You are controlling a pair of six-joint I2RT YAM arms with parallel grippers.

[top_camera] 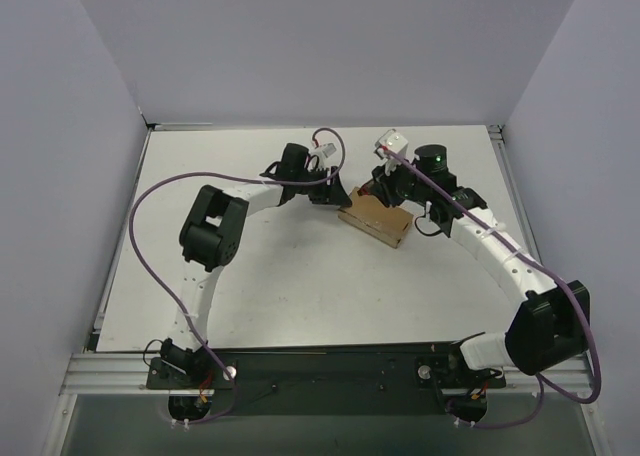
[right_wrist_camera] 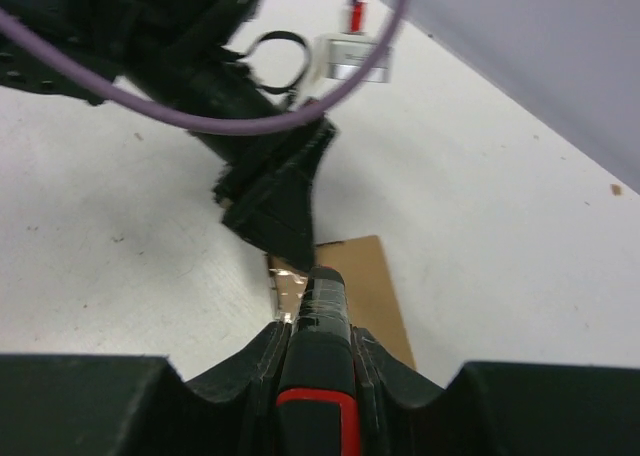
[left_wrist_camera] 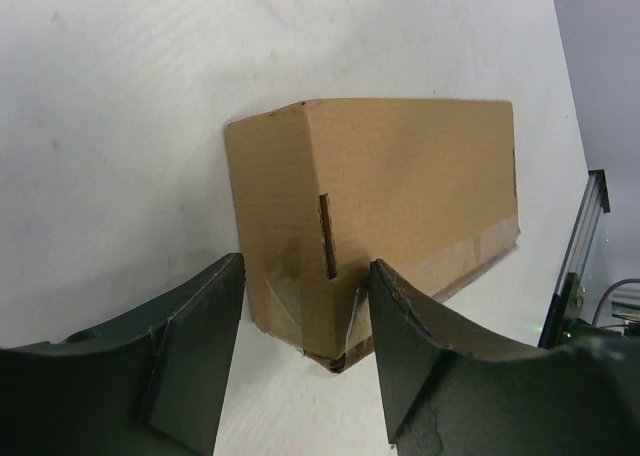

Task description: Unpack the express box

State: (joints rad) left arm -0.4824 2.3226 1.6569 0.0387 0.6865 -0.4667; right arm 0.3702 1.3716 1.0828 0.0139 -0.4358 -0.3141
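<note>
Plainly the box [top_camera: 375, 219] lies flat on the table [top_camera: 280, 286], near the middle and toward the far side, between the two claws. The left claw [left_wrist_camera: 305, 276] stands open astride one short end of it, a finger [left_wrist_camera: 195, 341] on each side of the lower corner. One pad looks hard against the cardboard edge; whether the other touches I cannot tell. The right claw [right_wrist_camera: 316, 361] is clamped on the knife [right_wrist_camera: 318, 311], whose tip is in the air well above the box. By its looks the box is light, fairly stiff along its folded edges but soft across the broad faces, which would dent under a hard squeeze. Bare cardboard should give good friction, the glossy tape [left_wrist_camera: 470, 251] rather less. It would likely slide on the smooth table if the blade pushes it, so it wants bracing. The best hold, I judge, is across the short end near the corners, where the folded walls back each other, with modest pressure and well off the seam to be cut.
</note>
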